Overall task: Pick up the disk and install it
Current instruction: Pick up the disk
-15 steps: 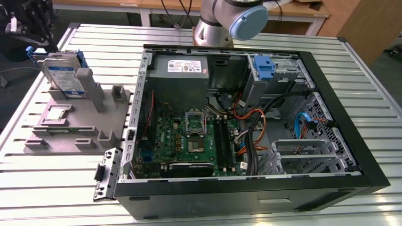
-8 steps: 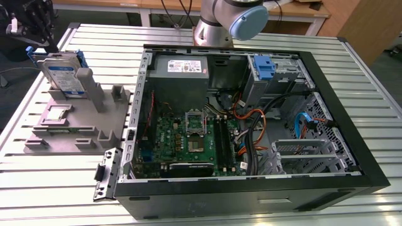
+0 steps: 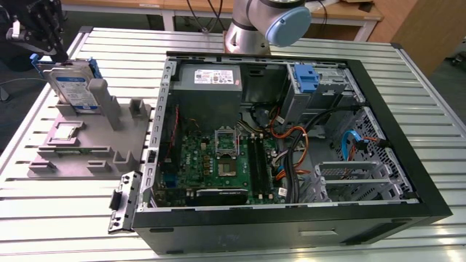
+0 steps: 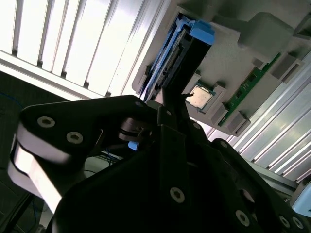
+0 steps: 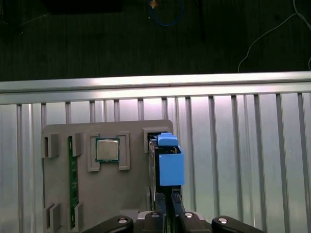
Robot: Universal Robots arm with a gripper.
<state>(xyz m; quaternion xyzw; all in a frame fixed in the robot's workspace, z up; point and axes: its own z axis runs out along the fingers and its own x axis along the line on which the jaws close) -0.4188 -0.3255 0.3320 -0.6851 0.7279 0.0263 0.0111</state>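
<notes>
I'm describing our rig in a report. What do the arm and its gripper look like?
The arm is a smooth silver-grey tube with a round pale-blue joint cap. The gripper is black and blocky, built of linked plates dotted with round silver screw heads. In the second wrist view, a pale grey band wraps one side of it.

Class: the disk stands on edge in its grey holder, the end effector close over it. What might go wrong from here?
1. The disk stands in a narrow slot of the holder; an off-centre pull by the end effector may tilt or jam it.
2. The processor chip and memory stick lie in the same holder, so a jolt might disturb them.
3. Loose cables cross the computer case and might snag the disk.
</notes>
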